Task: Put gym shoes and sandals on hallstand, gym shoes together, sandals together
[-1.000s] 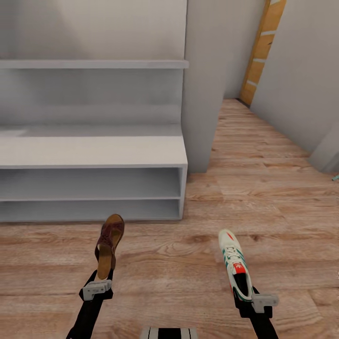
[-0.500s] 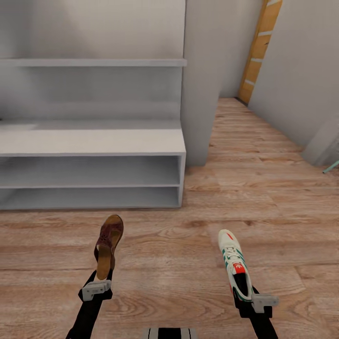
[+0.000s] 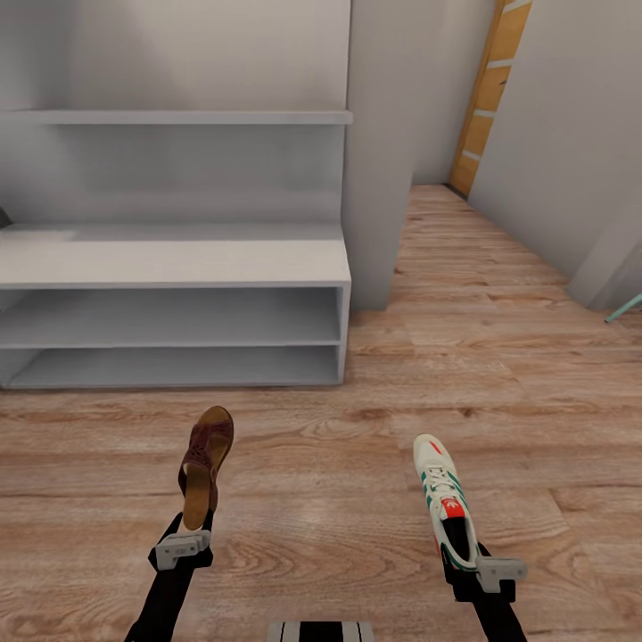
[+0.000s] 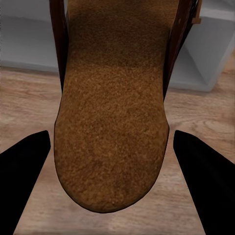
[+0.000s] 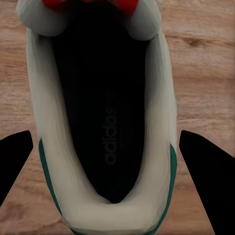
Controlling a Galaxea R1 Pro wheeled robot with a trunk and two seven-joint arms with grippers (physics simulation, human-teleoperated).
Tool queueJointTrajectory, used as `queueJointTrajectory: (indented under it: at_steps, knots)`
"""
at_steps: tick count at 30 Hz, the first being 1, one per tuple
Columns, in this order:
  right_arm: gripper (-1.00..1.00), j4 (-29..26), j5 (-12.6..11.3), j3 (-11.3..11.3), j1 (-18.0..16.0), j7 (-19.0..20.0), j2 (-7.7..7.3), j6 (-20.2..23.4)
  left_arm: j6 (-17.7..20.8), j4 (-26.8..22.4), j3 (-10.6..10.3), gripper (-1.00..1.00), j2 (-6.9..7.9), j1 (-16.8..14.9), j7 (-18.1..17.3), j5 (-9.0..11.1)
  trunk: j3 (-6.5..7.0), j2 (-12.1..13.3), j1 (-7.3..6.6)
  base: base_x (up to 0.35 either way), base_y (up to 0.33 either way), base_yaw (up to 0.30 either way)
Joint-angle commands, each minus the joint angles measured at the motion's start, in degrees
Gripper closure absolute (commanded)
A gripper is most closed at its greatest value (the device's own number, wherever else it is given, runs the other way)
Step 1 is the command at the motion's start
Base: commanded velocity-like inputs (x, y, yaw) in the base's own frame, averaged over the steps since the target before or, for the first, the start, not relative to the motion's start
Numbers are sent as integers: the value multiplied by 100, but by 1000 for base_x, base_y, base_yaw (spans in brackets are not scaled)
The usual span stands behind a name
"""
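Note:
My left gripper (image 3: 185, 538) is shut on the heel of a dark brown sandal (image 3: 207, 459), held toe-forward above the corridor floor (image 3: 357, 499). In the left wrist view its tan footbed (image 4: 112, 117) lies between the black fingers (image 4: 22, 176). My right gripper (image 3: 474, 563) is shut on the heel of a white gym shoe (image 3: 441, 495) with green stripes. The right wrist view looks into the shoe's opening (image 5: 105, 122). The light-grey hallstand (image 3: 169, 263) stands ahead to the left, with its flat top and both shelf compartments bare.
A thin floating wall shelf (image 3: 178, 117) hangs above the hallstand. A grey wall corner (image 3: 379, 152) stands right of it. The corridor runs back on the right to a wooden door (image 3: 486, 98). A teal object (image 3: 624, 310) pokes in at the right edge.
The whole view has shifted: the hallstand now sits higher and a little farther off, with more floor before it. Both grippers and their shoes keep their places in the view.

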Motion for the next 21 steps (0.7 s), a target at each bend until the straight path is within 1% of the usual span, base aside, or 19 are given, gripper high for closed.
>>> queueJointTrajectory:
  at_steps: [1, 13, 21]
  knots:
    - [100, 2, 0, 0, 0, -3, 0, 0, 0, 0, 0, 100, 1, 0, -4, 0, 0, 0, 0, -57, 36, 0]
    - [100, 5, 0, 1, 0, -3, 0, 1, 0, 0, 2, 100, 6, 0, -5, 4, 0, 0, 0, -145, 134, 0]
    - [100, 7, 0, 4, 0, -3, 0, 1, 0, 2, 1, 100, 0, 0, -4, 4, 0, 0, 0, -47, 45, 0]
